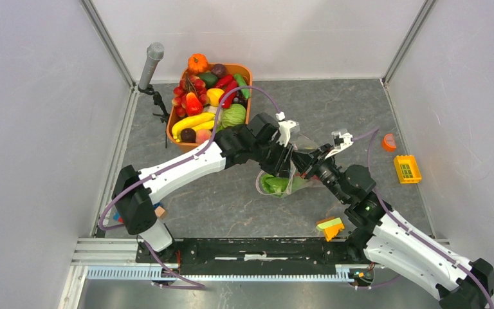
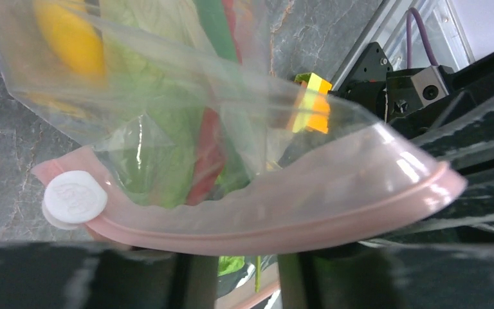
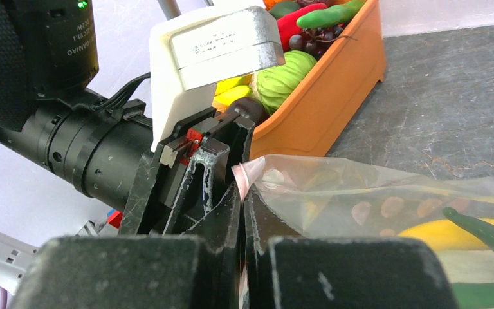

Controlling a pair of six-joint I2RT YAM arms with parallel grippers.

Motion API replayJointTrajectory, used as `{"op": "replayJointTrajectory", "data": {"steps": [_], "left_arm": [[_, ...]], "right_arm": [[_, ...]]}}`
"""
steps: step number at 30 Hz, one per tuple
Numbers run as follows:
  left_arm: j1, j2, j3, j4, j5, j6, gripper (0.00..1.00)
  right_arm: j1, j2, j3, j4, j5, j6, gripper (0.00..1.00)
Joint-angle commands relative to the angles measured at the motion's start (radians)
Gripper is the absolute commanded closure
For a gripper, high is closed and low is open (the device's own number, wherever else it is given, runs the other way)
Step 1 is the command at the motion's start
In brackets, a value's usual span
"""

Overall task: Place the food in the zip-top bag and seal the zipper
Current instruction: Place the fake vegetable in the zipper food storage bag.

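One bowed zipper (image 2: 283, 238) spans sideways; right fingers (image 3: 334, 270) pinch its end.

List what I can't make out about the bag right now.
- Zipper tracks mated or not: left wrist, blurred close-up.
- Left claw grip: left wrist, fingers blurred, cut off at bottom edge.
- Bag mouth: top view, under both arms.
- Food in full: right wrist, cut off at right and bottom edges.

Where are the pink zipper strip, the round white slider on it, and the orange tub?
zipper (image 2: 283, 241): left wrist view, middle of the pink strip.
white slider (image 2: 75, 198): left wrist view, centre of its round face.
orange tub (image 3: 334, 90): right wrist view, its outer side wall.
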Motion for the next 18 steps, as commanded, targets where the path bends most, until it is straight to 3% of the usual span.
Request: {"op": "replayJointTrajectory", "data": {"steps": [1, 12, 16, 18], "left_arm": [[-0.005, 0.016, 0.017, 0.082, -0.032, -0.038, 0.53], [-0.005, -0.175, 0.007, 0.024, -0.063, 0.038, 0.44], [-0.003, -0.259, -0.017, -0.006, -0.142, 0.064, 0.31], [0.0, -0.281, -0.018, -0.036, -0.175, 0.091, 0.3]], "right_arm": [[0.006, -0.05, -0.008, 0.073, 0.037, 0.018, 0.96], [0.006, -0.094, -0.036, -0.011, 0.196, 0.04, 0.95], [0.006, -0.083, -0.036, -0.004, 0.193, 0.041, 0.95], [0.006, -0.078, -0.036, 0.001, 0.191, 0.043, 0.95]]}}
